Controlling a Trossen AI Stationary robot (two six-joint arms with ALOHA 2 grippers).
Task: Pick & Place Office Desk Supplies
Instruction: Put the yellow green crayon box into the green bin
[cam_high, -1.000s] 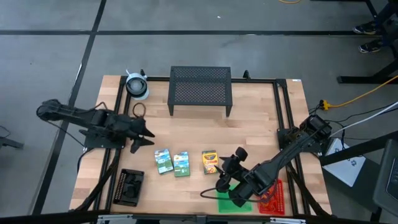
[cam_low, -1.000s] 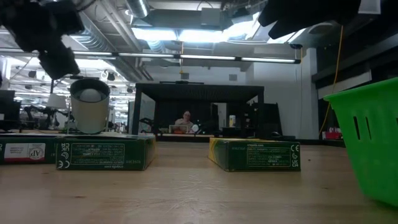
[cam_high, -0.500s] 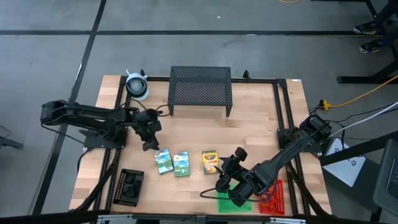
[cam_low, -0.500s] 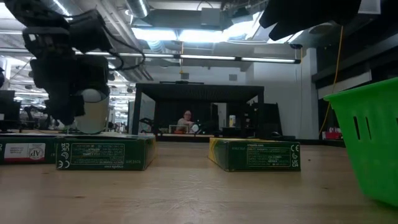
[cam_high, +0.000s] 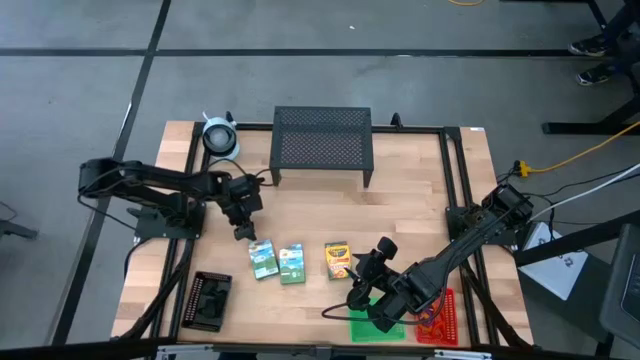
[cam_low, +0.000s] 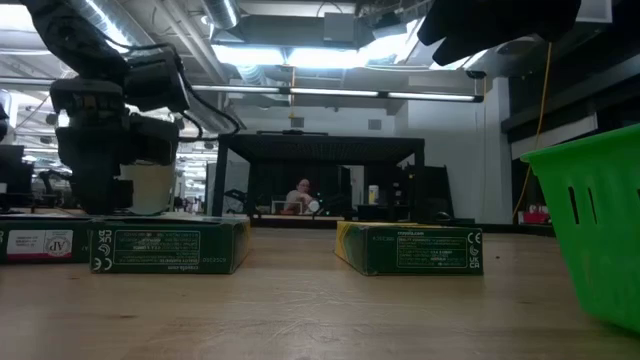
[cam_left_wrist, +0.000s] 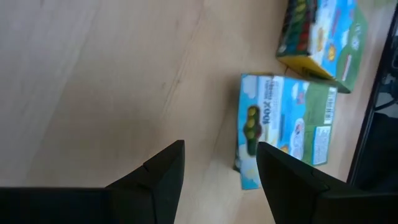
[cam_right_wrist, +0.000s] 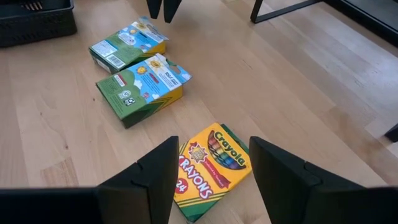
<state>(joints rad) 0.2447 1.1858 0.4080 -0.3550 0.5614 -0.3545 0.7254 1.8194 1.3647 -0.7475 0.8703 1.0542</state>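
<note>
Right gripper (cam_high: 362, 282): hangs at the near right of the counter (cam_high: 410, 215), beside the green tray (cam_high: 377, 325); fingers apart, nothing between them.
Crayon box (cam_right_wrist: 207, 168): lies flat directly ahead of the right gripper and just beside it, long axis running away from that gripper, label up.
Two green-white card boxes (cam_high: 277, 261): side by side to the left of the crayon box, flat, long axes roughly parallel and pointing across the counter's depth.
Left gripper (cam_high: 240, 232): poised just behind the left-hand card box (cam_left_wrist: 283, 129), fingers (cam_left_wrist: 163, 167) spread and empty; the box sits slightly ahead and to one side of the gap, not yet between them.
Nearer arm: for the card boxes, the left; for the crayon box, the right.
Coming move, as I judge it: the left gripper needs a short advance toward the near edge, then a descent across the box's narrow width.
Black tray (cam_high: 210, 300): near left corner, likely destination.
</note>
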